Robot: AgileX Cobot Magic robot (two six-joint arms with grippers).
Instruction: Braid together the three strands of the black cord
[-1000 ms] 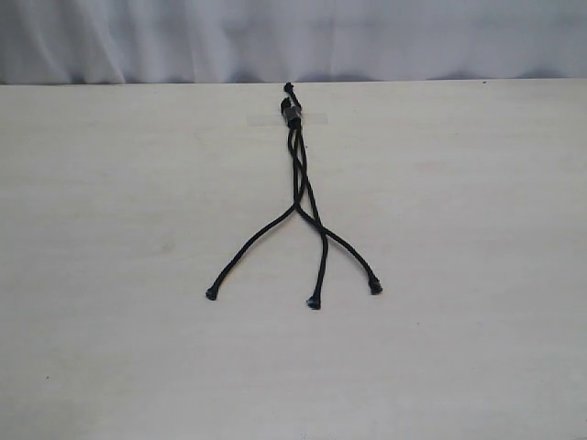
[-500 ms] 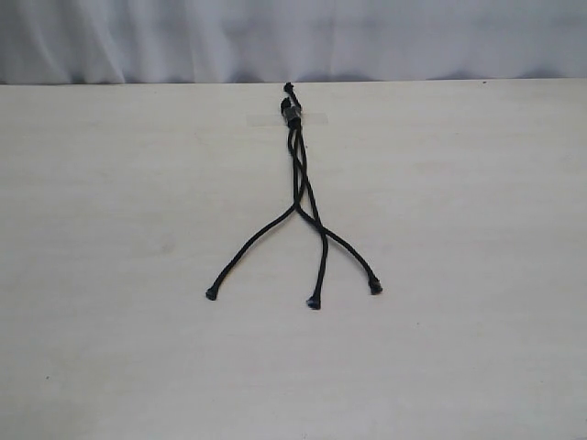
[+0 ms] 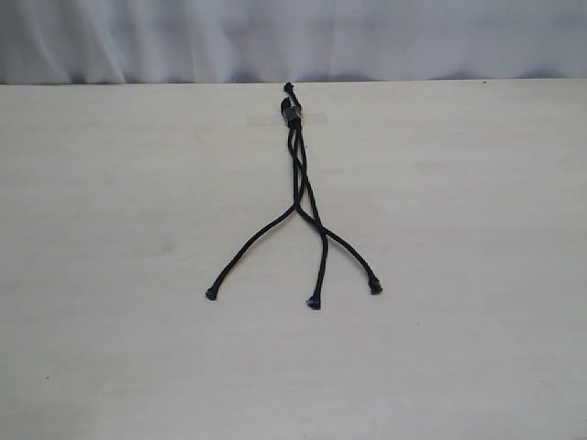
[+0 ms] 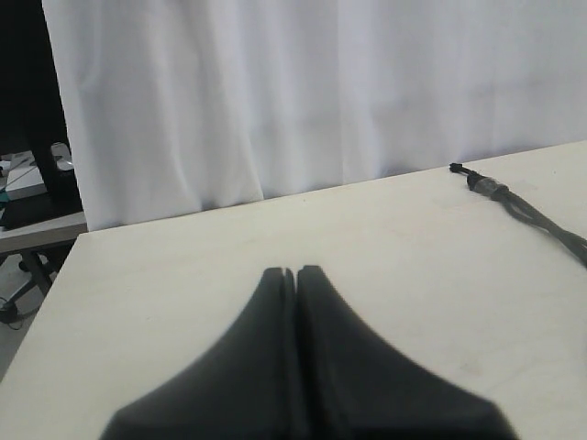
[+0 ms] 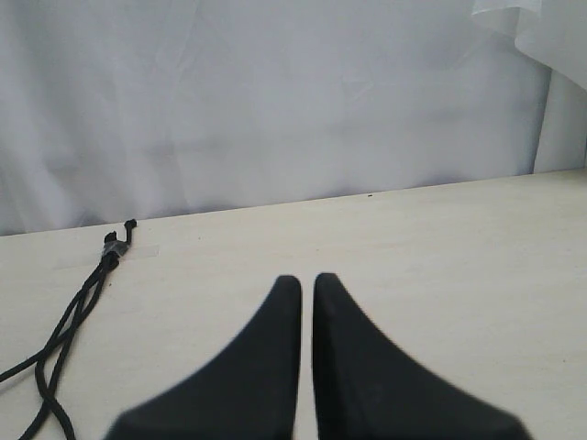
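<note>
The black cord (image 3: pixel 300 174) lies on the pale table, its knotted top (image 3: pixel 292 112) held down by clear tape at the far edge. It crosses over itself a few times, then fans into three strands: the left strand (image 3: pixel 249 245), the middle strand (image 3: pixel 322 261) and the right strand (image 3: pixel 353 257), each ending in a small knob. Neither gripper shows in the exterior view. My left gripper (image 4: pixel 296 271) is shut and empty, with the cord (image 4: pixel 514 197) well off to its side. My right gripper (image 5: pixel 307 278) has only a hairline gap and holds nothing; the cord (image 5: pixel 83 298) lies apart from it.
The table (image 3: pixel 477 238) is a light wooden surface backed by a white curtain (image 3: pixel 275 37). In the left wrist view the table's side edge (image 4: pixel 55 275) drops off toward a dark area with another desk (image 4: pixel 27 225).
</note>
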